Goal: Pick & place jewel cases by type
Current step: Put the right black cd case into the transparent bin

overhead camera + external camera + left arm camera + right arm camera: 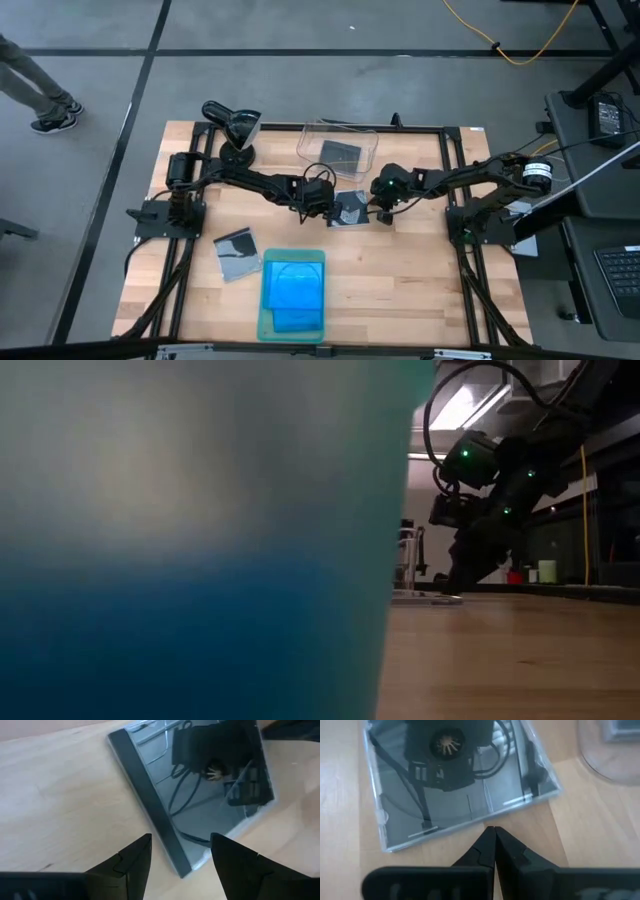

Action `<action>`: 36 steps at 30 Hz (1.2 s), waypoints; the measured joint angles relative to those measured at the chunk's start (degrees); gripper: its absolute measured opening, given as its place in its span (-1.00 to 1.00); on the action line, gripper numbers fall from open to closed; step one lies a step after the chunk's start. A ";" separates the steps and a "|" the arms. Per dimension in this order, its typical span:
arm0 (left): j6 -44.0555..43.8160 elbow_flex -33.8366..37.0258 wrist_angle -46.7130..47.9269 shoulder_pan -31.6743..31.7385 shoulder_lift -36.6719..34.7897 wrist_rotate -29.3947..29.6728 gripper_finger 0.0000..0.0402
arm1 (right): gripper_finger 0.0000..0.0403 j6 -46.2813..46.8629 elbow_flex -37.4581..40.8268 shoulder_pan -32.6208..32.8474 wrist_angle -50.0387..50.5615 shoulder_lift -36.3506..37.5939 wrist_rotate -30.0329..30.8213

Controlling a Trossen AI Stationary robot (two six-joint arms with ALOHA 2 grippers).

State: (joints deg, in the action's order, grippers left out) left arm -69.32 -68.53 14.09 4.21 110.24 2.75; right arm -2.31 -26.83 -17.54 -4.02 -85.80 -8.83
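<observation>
The left tool [180,857] is found spread, its two fingers standing apart over one edge of a dark grey jewel case [200,795] lying flat on the worktop [60,795]. Nothing is seen pinched between them, and contact with the case cannot be confirmed. The right tool [491,831] is found pressed together, its tips meeting at a point just beside the near edge of the same case [455,780]; nothing is held in it.

In the high view, three dark grey cases are counted: one between the two tools at the middle of the worktop [350,207], one inside the clear bin [338,152] at the far side, and one lying loose on the wood toward the left front [237,254]. Blue cases [294,285] are seen stacked on the pale green tray [264,325] at the front edge; their number cannot be told from above.

The middle case is flanked by the left tool [322,197] on one side and the right tool [383,205] on the other.

In the low view, most of the picture is blocked by a blue surface close to the lens.
</observation>
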 joint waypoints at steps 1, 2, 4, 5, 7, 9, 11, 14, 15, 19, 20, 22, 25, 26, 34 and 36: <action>0.00 0.00 0.26 0.14 0.06 -0.27 -0.03 | -0.95 -0.36 -0.02 0.00 -0.26 -0.62 -0.29; 0.00 0.04 0.29 0.24 0.07 -0.40 -0.03 | -0.95 -0.76 -0.07 0.00 -0.35 -1.12 -0.75; 0.00 0.00 -0.90 0.49 0.33 -0.40 -0.03 | -0.95 -1.25 -0.17 -0.02 -0.39 -2.03 -1.70; -0.01 0.02 -0.80 0.52 0.42 -0.45 -0.03 | -0.95 -1.33 -0.19 -0.02 -0.47 -2.40 -2.15; 0.00 0.03 -0.73 0.82 0.48 -0.69 -0.03 | -0.95 -1.42 -0.20 -0.02 -0.77 -2.68 -3.23; 0.00 0.02 -0.94 0.88 0.48 -0.70 -0.03 | -0.95 -1.39 -0.20 -0.02 -0.80 -2.76 -4.31; 0.00 0.02 -0.80 1.10 0.49 -0.62 -0.03 | -0.95 -1.35 -0.18 -0.02 -0.68 -2.81 -5.39; 0.00 0.02 -0.52 1.23 0.48 -0.24 -0.03 | -0.95 -1.74 -0.16 0.00 -0.40 -2.82 -6.08; 0.00 0.02 -0.22 1.24 0.49 0.00 -0.03 | -0.95 -2.27 -0.14 0.01 -0.38 -2.82 -6.14; 0.02 0.03 1.39 1.26 0.49 0.62 -0.03 | -0.95 -2.73 -0.09 0.07 -0.37 -2.84 -6.35; 0.02 0.04 1.78 1.29 0.48 0.61 -0.03 | -0.95 -2.73 -0.09 0.07 -0.39 -2.84 -6.35; 0.00 0.46 1.36 1.31 0.48 0.63 -0.03 | -0.95 -2.73 -0.05 0.07 -0.53 -2.88 -6.53; -0.08 1.57 0.38 1.47 0.50 0.63 -0.03 | -0.95 -2.73 0.04 0.07 -0.88 -2.89 -6.55; -0.40 2.01 -0.32 1.52 0.49 0.60 -0.03 | -0.95 -2.73 0.05 0.07 -0.95 -2.89 -6.55; -2.14 5.98 -9.08 2.57 0.40 -1.30 -0.04 | -0.95 -3.63 0.11 0.07 -1.07 -2.91 -6.56; -2.52 6.35 -10.98 2.78 0.82 -1.78 -0.04 | -0.95 -4.05 0.11 0.07 -1.09 -2.91 -6.57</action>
State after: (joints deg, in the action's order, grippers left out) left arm -71.84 -62.19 3.11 6.99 111.06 0.97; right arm -6.36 -26.72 -17.47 -5.10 -88.71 -15.40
